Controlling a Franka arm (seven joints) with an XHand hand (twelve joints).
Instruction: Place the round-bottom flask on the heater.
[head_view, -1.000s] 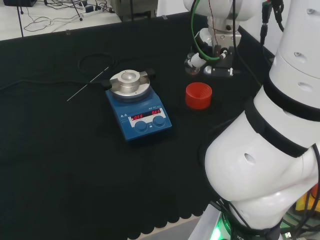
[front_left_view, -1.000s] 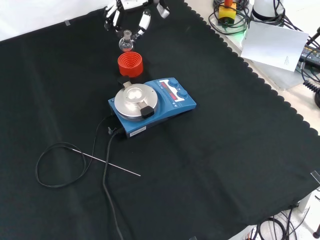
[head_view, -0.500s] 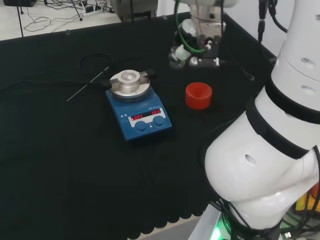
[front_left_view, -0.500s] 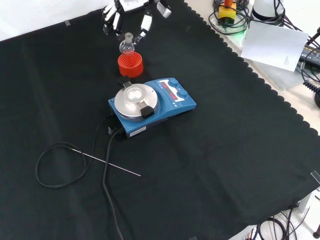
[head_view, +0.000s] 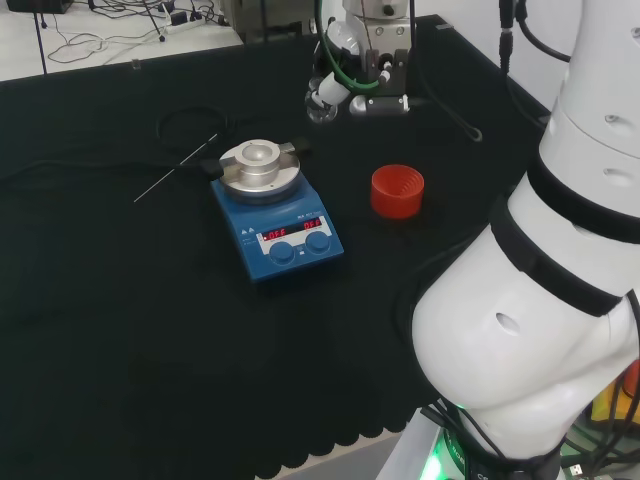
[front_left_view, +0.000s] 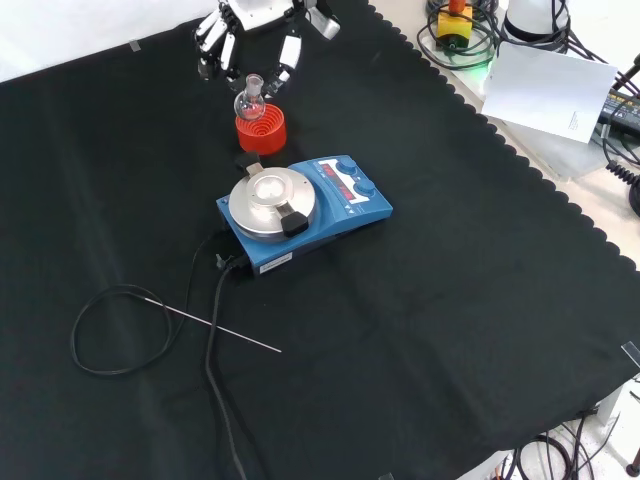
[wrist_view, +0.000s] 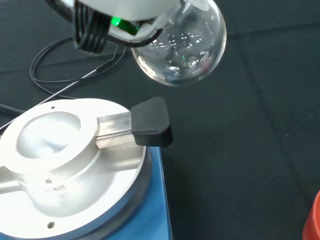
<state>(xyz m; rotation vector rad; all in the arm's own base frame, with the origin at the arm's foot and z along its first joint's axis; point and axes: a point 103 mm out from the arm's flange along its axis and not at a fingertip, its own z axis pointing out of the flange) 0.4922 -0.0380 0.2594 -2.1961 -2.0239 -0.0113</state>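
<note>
A small clear round-bottom flask (head_view: 322, 106) (front_left_view: 249, 98) (wrist_view: 179, 47) hangs in the air, with the hand (head_view: 362, 88) (front_left_view: 250, 40) shut on its neck. In the head view it is above the cloth, a little behind and to the right of the blue heater (head_view: 278, 205). The heater (front_left_view: 301, 211) has a silver round block with a bowl-shaped hollow (wrist_view: 47, 137) on top, and that hollow holds nothing. In the front view the flask shows just above the red ribbed stand (front_left_view: 261, 128). The stand (head_view: 397, 190) is empty.
A black cable loop (front_left_view: 120, 330) and a thin metal probe (front_left_view: 222, 329) lie on the cloth near the heater. A black handle (wrist_view: 150, 122) sticks out from the heater block. The arm's large white links (head_view: 540, 270) rise at the right of the head view.
The hand has carried the flask a little higher and leftwards in the head view, from beyond the red stand to a spot near the heater.
</note>
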